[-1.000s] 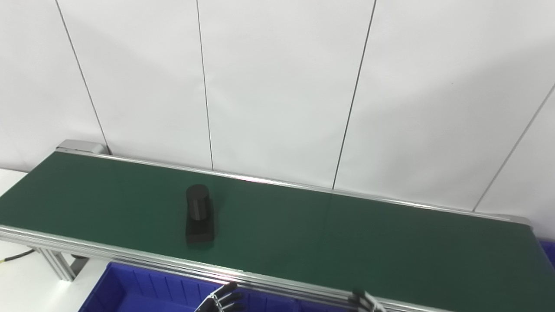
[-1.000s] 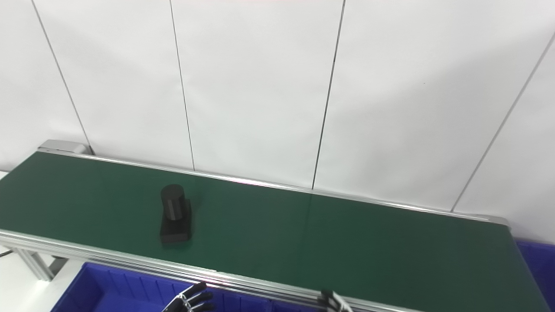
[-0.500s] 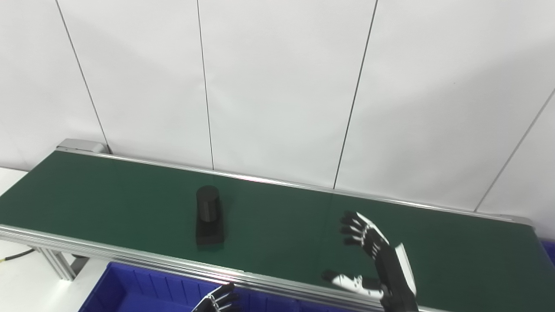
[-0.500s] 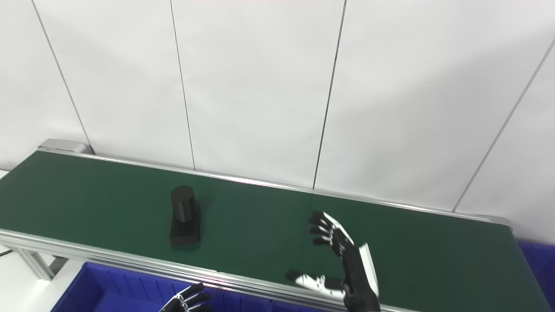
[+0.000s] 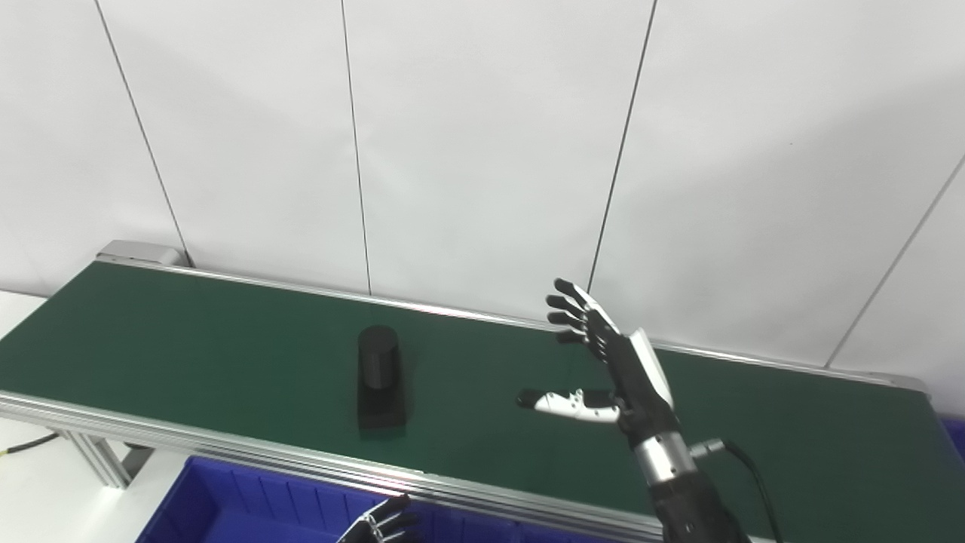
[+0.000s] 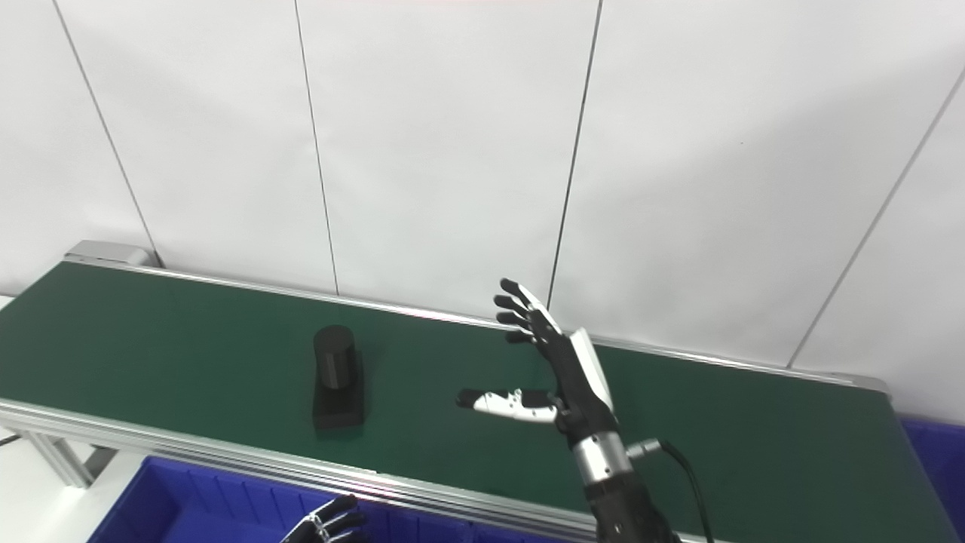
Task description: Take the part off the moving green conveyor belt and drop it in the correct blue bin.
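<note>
Part [image 5: 378, 372], black cylinder on a block base, stands upright left of centre on green conveyor belt [image 5: 188, 354]. Blue bin [image 5: 249, 501] sits near, below the belt; left hand [image 5: 381, 526] barely visible, state unclear. Right hand [image 5: 611, 369] is spread, empty, above belt. White panelled wall [image 5: 482, 151] behind.

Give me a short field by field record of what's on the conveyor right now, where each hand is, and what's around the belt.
part: black part, a cylinder standing upright on a flat base, on the belt, untouched
belt: green conveyor belt with silver rails
right hand: right hand raised over the belt, to the right of the part, fingers spread, holding nothing
left hand: left hand only partly visible at the bottom edge, over the near bin
bins: blue bin below the near rail; a second blue bin at the belt's right end
</note>
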You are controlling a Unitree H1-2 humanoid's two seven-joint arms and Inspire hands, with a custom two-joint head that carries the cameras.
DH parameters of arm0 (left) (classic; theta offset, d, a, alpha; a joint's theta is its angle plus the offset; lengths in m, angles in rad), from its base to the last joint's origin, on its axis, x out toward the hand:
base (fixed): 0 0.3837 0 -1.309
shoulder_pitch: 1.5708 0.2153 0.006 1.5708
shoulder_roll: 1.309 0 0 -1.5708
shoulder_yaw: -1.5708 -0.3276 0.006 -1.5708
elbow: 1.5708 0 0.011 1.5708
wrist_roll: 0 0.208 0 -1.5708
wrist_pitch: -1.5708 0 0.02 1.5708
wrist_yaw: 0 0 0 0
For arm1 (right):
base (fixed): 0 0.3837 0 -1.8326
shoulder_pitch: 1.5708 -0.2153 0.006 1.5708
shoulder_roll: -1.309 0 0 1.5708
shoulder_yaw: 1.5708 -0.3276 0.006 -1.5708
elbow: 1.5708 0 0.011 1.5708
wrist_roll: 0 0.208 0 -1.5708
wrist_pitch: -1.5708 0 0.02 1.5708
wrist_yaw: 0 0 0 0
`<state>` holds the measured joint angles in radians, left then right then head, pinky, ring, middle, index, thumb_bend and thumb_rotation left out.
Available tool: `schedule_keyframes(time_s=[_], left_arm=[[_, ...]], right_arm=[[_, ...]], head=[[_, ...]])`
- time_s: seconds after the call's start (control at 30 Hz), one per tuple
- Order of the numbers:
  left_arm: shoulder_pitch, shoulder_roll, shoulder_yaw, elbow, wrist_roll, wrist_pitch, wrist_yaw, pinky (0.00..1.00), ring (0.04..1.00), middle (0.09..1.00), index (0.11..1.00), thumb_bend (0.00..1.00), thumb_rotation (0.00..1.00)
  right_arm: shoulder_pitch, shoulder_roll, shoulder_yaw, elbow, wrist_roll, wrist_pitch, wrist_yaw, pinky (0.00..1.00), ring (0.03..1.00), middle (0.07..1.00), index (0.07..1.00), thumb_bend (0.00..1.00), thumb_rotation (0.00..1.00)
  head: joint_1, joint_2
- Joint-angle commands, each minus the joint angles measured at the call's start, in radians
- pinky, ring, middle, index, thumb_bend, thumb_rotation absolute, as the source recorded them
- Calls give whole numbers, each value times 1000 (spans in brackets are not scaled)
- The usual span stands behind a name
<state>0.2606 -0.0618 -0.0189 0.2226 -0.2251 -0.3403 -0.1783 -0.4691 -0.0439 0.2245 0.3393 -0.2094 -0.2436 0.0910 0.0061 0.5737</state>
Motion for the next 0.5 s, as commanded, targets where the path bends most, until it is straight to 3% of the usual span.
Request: schedule_keyframes(time_s=[0.0, 0.13, 0.47], left_arm=[[-11, -6, 2, -15, -3, -33, -3, 675, 690, 745, 783, 519, 0], [-15, -9, 4, -9, -5, -40, -4, 671, 686, 741, 784, 521, 0], [-23, -27, 6, 16, 8, -66, 9, 652, 672, 729, 766, 522, 0]], right_arm=[[-81, 18, 1, 15, 14, 10, 20, 847, 866, 895, 957, 830, 261], [-138, 33, 9, 89, 2, 9, 37, 801, 877, 914, 978, 850, 257], [-235, 69, 43, 283, -61, -19, 12, 744, 913, 981, 1000, 909, 385]], head=[[4, -2], [12, -11], [32, -34]])
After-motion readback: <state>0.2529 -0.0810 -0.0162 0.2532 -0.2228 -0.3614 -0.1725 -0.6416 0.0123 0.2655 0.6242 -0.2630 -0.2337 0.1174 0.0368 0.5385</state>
